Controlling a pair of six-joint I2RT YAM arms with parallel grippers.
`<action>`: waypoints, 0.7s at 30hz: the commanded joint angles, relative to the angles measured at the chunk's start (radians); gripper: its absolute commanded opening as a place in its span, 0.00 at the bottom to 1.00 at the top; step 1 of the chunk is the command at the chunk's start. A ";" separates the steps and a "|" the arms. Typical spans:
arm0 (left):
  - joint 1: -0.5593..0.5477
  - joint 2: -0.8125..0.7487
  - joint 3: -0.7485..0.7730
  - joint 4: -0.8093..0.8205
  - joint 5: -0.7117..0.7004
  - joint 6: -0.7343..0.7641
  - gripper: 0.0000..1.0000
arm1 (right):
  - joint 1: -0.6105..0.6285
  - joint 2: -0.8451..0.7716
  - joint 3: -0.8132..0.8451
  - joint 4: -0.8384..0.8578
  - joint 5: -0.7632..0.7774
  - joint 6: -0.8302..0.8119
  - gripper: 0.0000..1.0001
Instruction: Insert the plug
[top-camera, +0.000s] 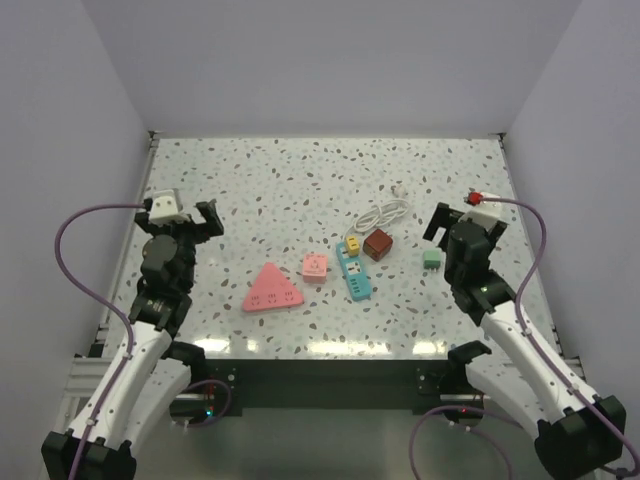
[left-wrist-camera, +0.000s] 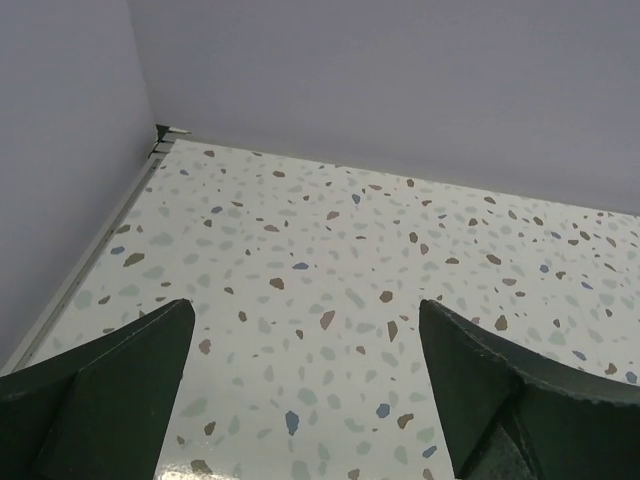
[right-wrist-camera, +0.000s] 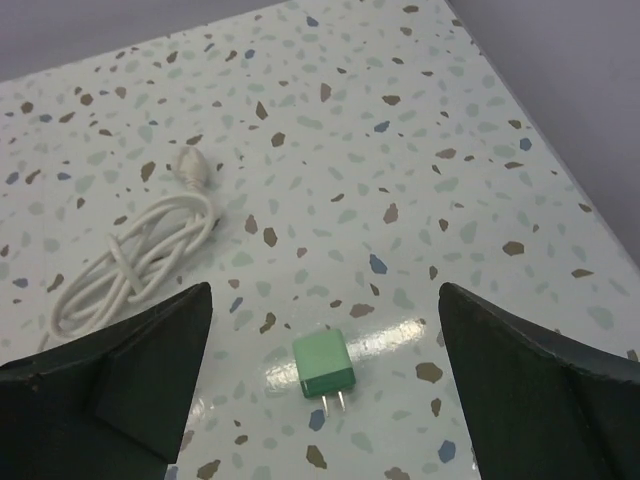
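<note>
A small green plug (right-wrist-camera: 324, 365) lies flat on the speckled bench (right-wrist-camera: 400, 150), its two metal prongs pointing toward the near edge; it sits apart, to the right of a blue power strip (top-camera: 355, 273), whose sockets face up.

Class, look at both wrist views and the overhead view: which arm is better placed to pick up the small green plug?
The right. The right gripper hangs open over the small green two-pin plug, which lies between its fingers. The left gripper, also open, sees only bare speckled table, away from the plug.
</note>
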 joint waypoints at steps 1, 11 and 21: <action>0.001 -0.004 0.013 0.004 -0.045 -0.032 1.00 | 0.000 0.061 0.089 -0.140 0.070 0.041 0.99; 0.001 0.043 0.034 -0.069 -0.231 -0.152 1.00 | -0.027 0.277 0.142 -0.239 -0.008 0.073 0.99; 0.001 0.035 0.025 -0.039 -0.024 -0.073 1.00 | -0.101 0.527 0.190 -0.191 -0.198 0.059 0.99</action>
